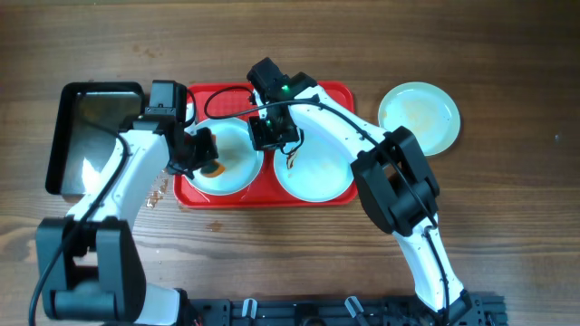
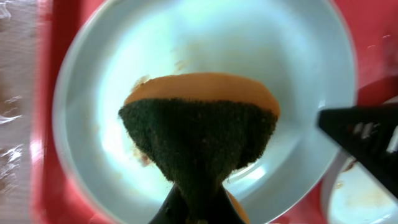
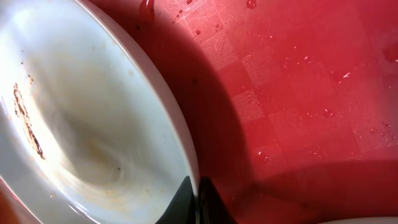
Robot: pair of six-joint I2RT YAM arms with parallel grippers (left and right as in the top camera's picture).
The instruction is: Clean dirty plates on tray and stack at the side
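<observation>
Left end effector (image 2: 194,208) gripped a sponge (image 2: 199,137) over a plate (image 2: 186,43) on the tray (image 2: 43,124); right end effector (image 3: 198,199) pinched its rim

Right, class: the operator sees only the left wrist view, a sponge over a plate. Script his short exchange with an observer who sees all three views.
Operator: Past my sponge, what holds my plate at its right edge?
Observer: The right jaws, shut on its rim; the right wrist view shows them.
Operator: Is any plate off the tray?
Observer: Yes. Overhead, a third plate sits on the table, right of the tray.
</observation>
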